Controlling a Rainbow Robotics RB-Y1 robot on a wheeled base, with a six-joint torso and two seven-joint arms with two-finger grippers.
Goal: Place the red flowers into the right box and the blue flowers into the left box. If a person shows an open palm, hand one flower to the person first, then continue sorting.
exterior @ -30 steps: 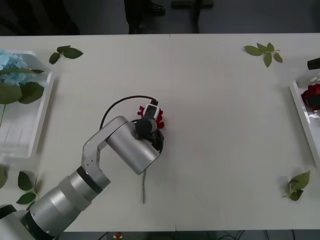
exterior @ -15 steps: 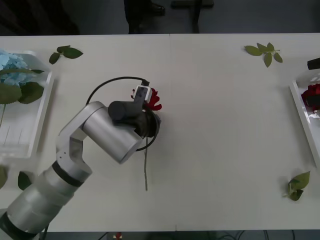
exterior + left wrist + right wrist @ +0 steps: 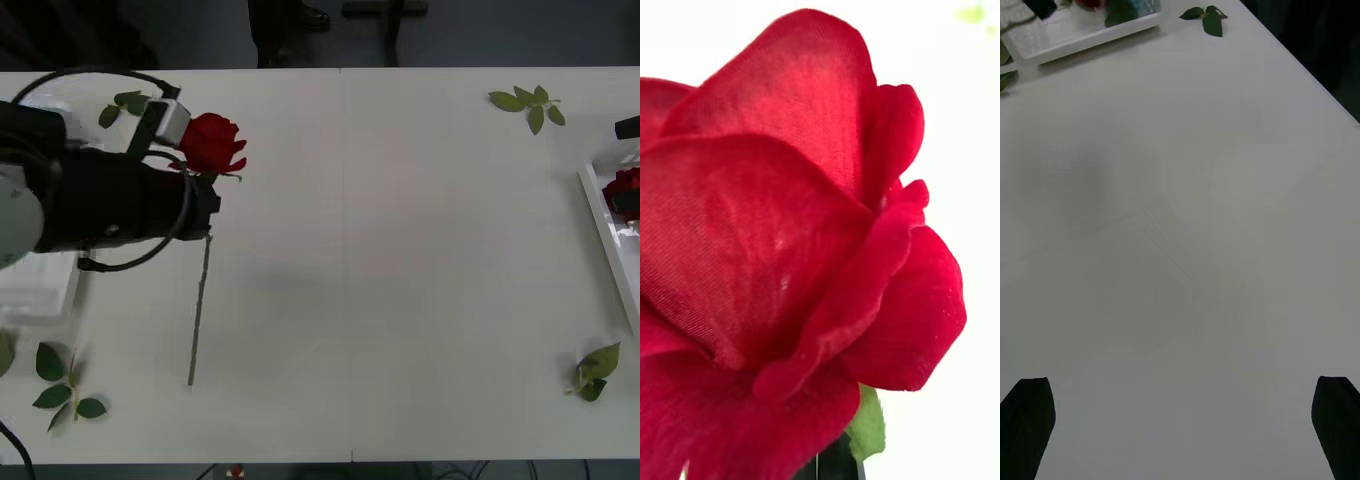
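Observation:
My left gripper point(image 3: 203, 186) is shut on a red flower point(image 3: 213, 142), a rose held up over the table's left side, and my own wrist covers the fingers. Its thin stem point(image 3: 199, 300) hangs down toward the table. Up close in the left wrist view, the bloom point(image 3: 782, 225) sits just beyond the fingers. The right box point(image 3: 603, 222) lies at the far right edge with red flowers point(image 3: 625, 190) in it. A bit of the left box point(image 3: 40, 292) shows under my left arm, which hides the blue flowers. My right gripper point(image 3: 1180, 439) hangs open above bare table.
Loose green leaf sprigs lie at the back right point(image 3: 530, 105), front right point(image 3: 596, 372), back left point(image 3: 131, 103) and front left point(image 3: 62, 385). The right wrist view shows the left box far off beside a sprig point(image 3: 1204, 15).
My left arm lifted the rose off the middle of the table and swung it left and toward the back. The stem, which lay on the table, now hangs below the bloom.

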